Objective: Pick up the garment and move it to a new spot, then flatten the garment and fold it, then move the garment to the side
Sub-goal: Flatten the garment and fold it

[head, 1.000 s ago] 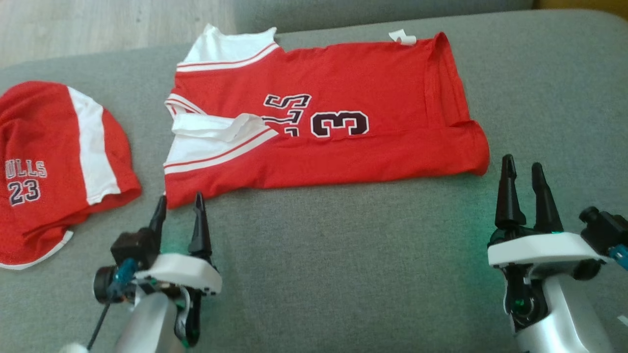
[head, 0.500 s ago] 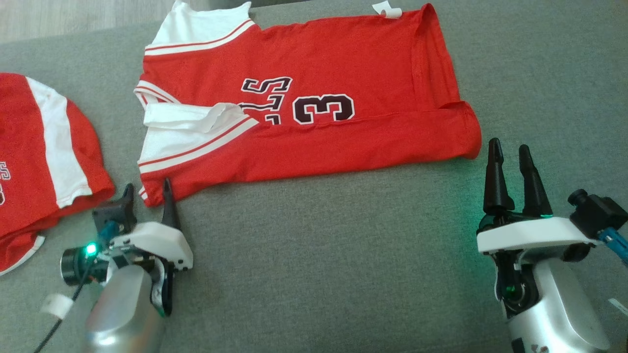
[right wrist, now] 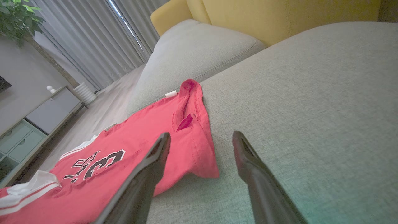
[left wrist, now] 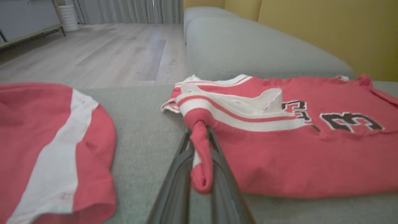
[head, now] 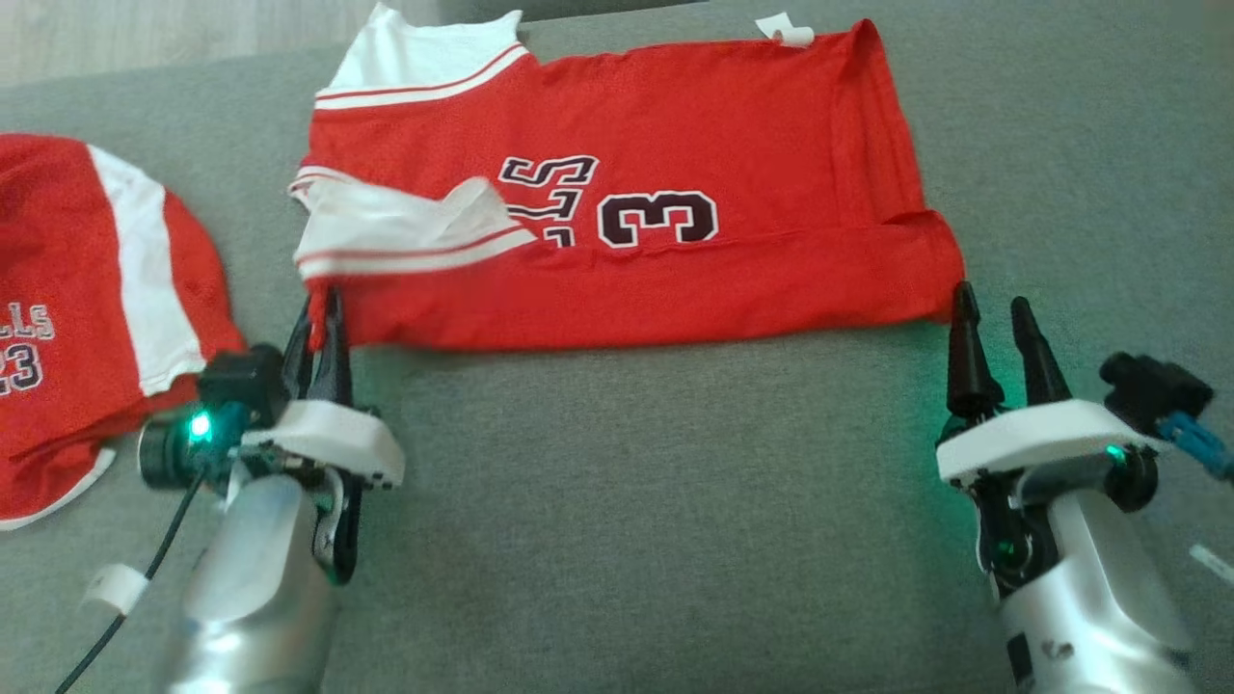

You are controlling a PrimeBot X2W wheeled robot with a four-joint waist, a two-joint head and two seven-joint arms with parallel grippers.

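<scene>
Pinching jersey (head: 694, 125) corner, left gripper (head: 323, 310) newly clamped; right gripper (head: 989, 305) still spread.

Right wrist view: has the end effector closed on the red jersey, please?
No, the right end effector's fingers stand wide apart, the red jersey unclamped.

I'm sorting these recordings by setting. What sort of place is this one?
Most likely a home living room. The jersey lies on a grey sofa seat with a yellow backrest, and beyond it are a wooden floor, long curtains and a low cabinet.
</scene>
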